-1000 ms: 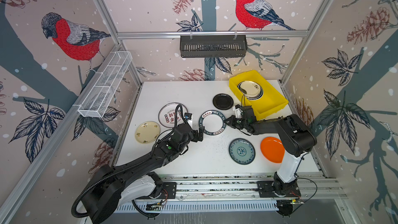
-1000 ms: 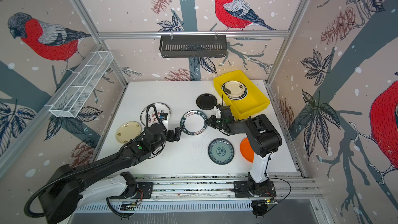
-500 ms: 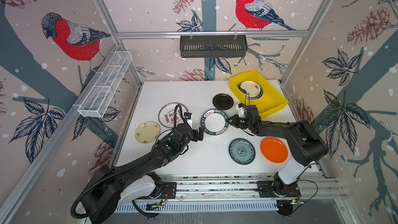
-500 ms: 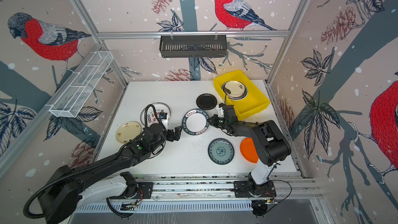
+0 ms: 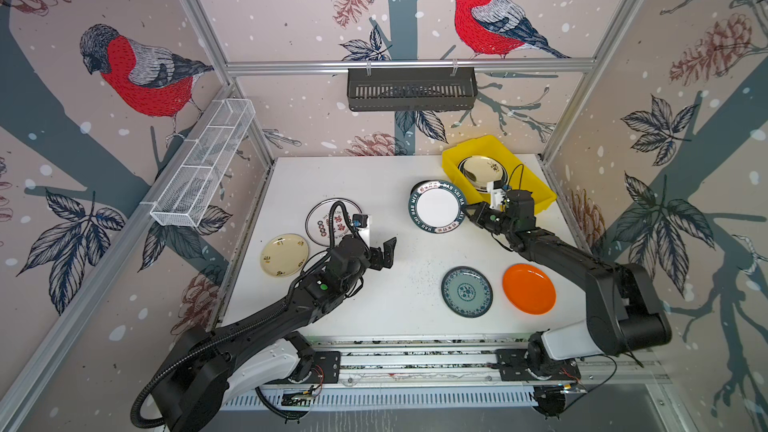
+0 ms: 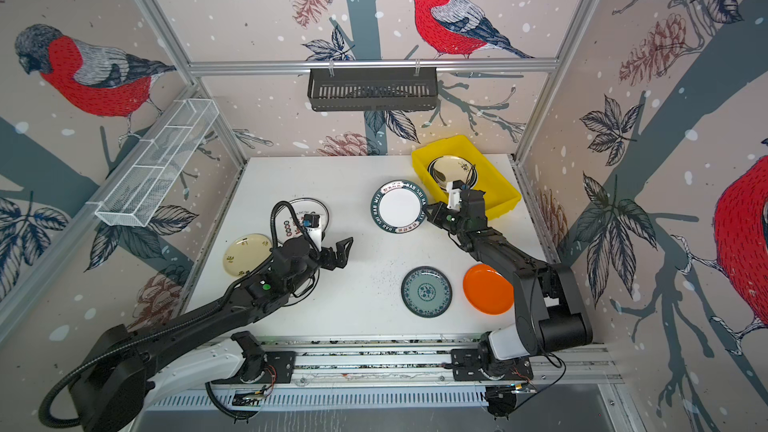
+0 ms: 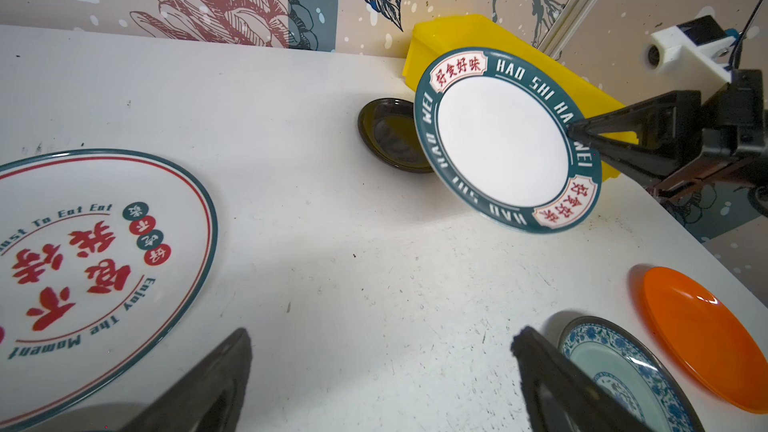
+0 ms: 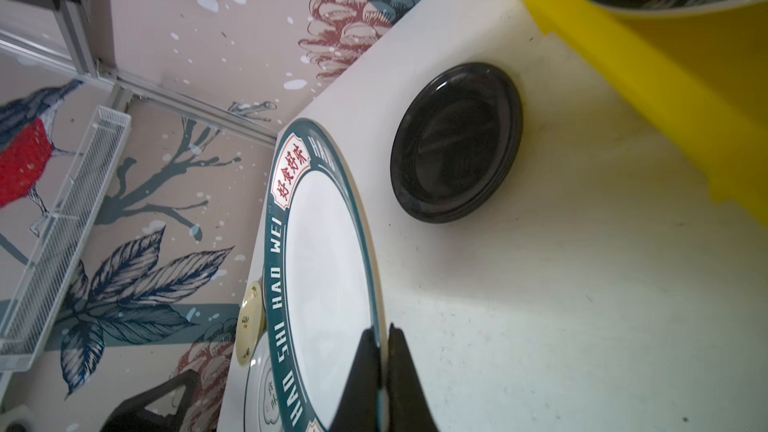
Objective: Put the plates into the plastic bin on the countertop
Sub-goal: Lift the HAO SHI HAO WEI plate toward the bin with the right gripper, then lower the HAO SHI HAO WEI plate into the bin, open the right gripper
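My right gripper is shut on the rim of a white plate with a dark green lettered rim. The plate hangs tilted above the countertop, beside the yellow plastic bin. It partly covers a black plate in the top left view and hides it completely in the top right view. Stacked plates lie in the bin. My left gripper stands open and empty over bare countertop. Around it lie a large white plate, a cream plate, a teal-patterned plate and an orange plate.
A black slatted basket hangs on the back rail. A white wire mesh basket is mounted on the left wall. Aluminium rails frame the countertop, and the bin sits in the back right corner.
My right gripper has lifted the green-rimmed plate off the countertop and carried it back toward the bin, over the black plate. The left arm has stayed put.
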Controlling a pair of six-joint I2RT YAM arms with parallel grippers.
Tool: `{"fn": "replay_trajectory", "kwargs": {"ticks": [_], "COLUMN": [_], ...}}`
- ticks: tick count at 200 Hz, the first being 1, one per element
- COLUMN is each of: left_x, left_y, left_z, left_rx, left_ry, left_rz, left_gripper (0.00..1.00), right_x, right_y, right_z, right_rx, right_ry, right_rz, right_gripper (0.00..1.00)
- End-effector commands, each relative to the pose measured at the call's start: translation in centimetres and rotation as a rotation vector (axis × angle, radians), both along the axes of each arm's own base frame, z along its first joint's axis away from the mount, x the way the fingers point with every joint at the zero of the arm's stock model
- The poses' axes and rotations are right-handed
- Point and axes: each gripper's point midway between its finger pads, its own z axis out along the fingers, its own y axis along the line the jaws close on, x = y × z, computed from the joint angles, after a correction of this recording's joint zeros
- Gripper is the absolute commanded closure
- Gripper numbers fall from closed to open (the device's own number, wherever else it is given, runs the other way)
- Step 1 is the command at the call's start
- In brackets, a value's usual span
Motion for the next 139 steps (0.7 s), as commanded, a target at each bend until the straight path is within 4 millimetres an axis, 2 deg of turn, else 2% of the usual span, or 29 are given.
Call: {"fn": "replay_trajectory", "kwargs": {"ticks": [1, 39, 58, 81, 112, 139], "left_x": [0.7, 1.4, 1.6, 1.7, 1.8, 1.8], "left_y": [-1.0, -2.5, -3.3, -3.8, -3.7, -3.6], "left_z": [2.0, 1.9, 1.5, 1.3, 1.7, 1.9], "left_rx": [-0.025, -0.027, -0.02, -0.001, 0.0, 0.008], "left_ry": [-0.057, -0.036, -0.023, -0.008, -0.022, -0.021], "left_rz": [-0.029, -0.064, -0.095, -0.11, -0.109, -0.103], "left_gripper": [0.02, 0.02, 0.02, 0.02, 0.02, 0.02], "right_x": [1.4, 4.8, 6.7, 8.7, 11.8, 14.7], "right_y": [-1.5, -5.9, -8.4, -10.3, -12.7, -14.4], "right_z": [2.8, 5.6, 6.0, 6.4, 5.7, 4.0], "right_rx": [0.043, 0.079, 0.082, 0.066, 0.073, 0.053], "right_ry": [-0.055, -0.126, -0.13, -0.143, -0.135, -0.113], "right_rz": [-0.051, -0.173, -0.243, -0.318, -0.411, -0.477], "right_gripper": [1.0, 1.0, 1.0, 1.0, 1.0, 1.0]}}
